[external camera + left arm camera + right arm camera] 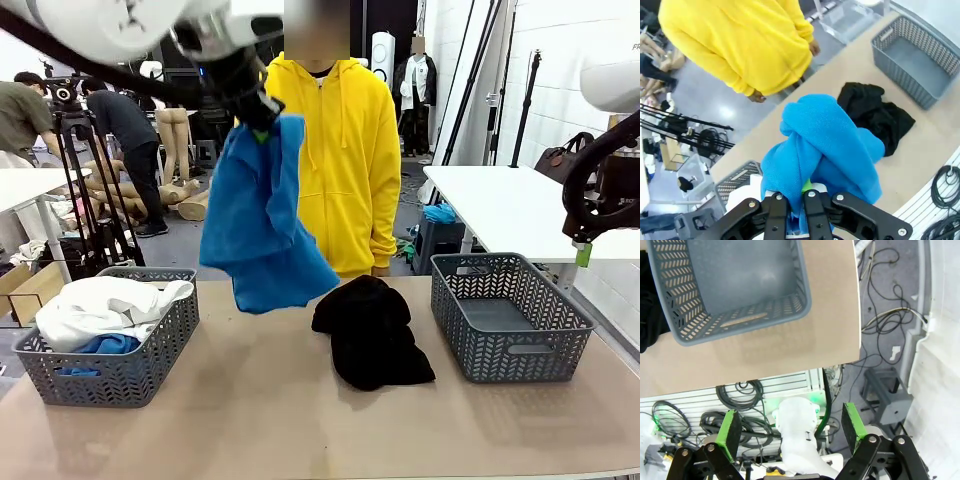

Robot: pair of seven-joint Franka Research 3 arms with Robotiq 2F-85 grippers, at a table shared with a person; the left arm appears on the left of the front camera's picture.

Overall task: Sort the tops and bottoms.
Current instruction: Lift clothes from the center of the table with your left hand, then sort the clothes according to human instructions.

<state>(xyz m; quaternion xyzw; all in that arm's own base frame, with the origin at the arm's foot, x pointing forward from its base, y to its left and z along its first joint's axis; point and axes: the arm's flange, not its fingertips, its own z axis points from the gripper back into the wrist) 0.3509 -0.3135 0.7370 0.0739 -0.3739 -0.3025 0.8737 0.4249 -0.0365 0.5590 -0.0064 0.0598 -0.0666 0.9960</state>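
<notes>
My left gripper (pixel 258 118) is raised above the table's left-middle, shut on a medium-blue top (pixel 262 215) that hangs from it clear of the table. In the left wrist view the same gripper (pixel 799 199) pinches the bunched blue top (pixel 825 145). The black bottoms (pixel 370 330) lie crumpled on the table's middle, also seen as the black bottoms (pixel 875 112). A white top (pixel 105 300) and another blue top (pixel 105 345) lie in the left basket (pixel 150 365). My right gripper (pixel 790 430) is open and holds nothing, off the table's right edge.
An empty grey basket (pixel 510 345) stands at the table's right, seen from above as the basket (pixel 740 315). A person in a yellow hooded sweatshirt (pixel 345 150) stands at the far side. Cables lie on the floor (pixel 890 315) beside the table.
</notes>
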